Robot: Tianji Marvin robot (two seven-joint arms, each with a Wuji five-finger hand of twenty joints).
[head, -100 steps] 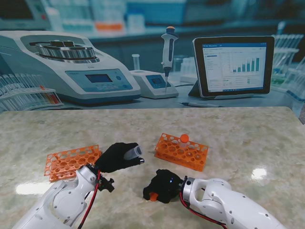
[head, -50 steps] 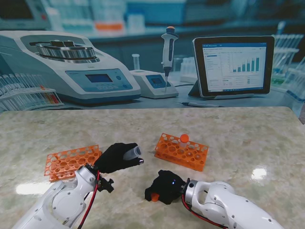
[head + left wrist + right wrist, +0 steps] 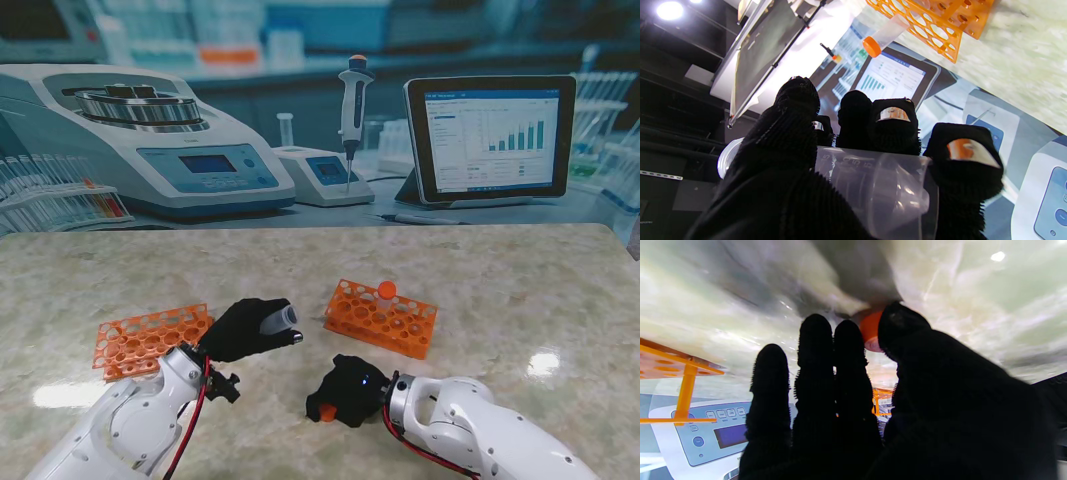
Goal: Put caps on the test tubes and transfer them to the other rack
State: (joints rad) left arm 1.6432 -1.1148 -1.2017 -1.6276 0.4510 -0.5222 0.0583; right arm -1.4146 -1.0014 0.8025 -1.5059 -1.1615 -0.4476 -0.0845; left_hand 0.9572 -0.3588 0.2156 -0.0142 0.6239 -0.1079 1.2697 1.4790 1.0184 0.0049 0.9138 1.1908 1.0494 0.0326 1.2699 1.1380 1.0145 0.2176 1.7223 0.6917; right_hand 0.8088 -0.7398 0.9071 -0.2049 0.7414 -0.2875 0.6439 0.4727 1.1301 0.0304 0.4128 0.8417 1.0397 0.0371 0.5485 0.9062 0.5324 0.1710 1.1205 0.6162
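My left hand (image 3: 243, 331) is shut on a clear, uncapped test tube (image 3: 279, 320) and holds it well above the table, its open mouth pointing right. The left wrist view shows the tube (image 3: 873, 186) lying across the black fingers (image 3: 893, 126). My right hand (image 3: 347, 389) is low over the table nearer to me, with an orange cap (image 3: 326, 411) pinched between thumb and fingers. That cap (image 3: 870, 329) sits close to the table surface. The right-hand orange rack (image 3: 381, 319) holds one orange-capped tube (image 3: 386, 292). The left-hand orange rack (image 3: 148, 340) shows no tubes.
A centrifuge (image 3: 140, 140), a small device (image 3: 322, 175) with a pipette (image 3: 352, 110) and a tablet (image 3: 490, 135) stand beyond the table's far edge. The marble table (image 3: 520, 290) stretches out to the right of the racks.
My right hand has shifted slightly to the right with the orange cap. The left hand and its tube have stayed still.
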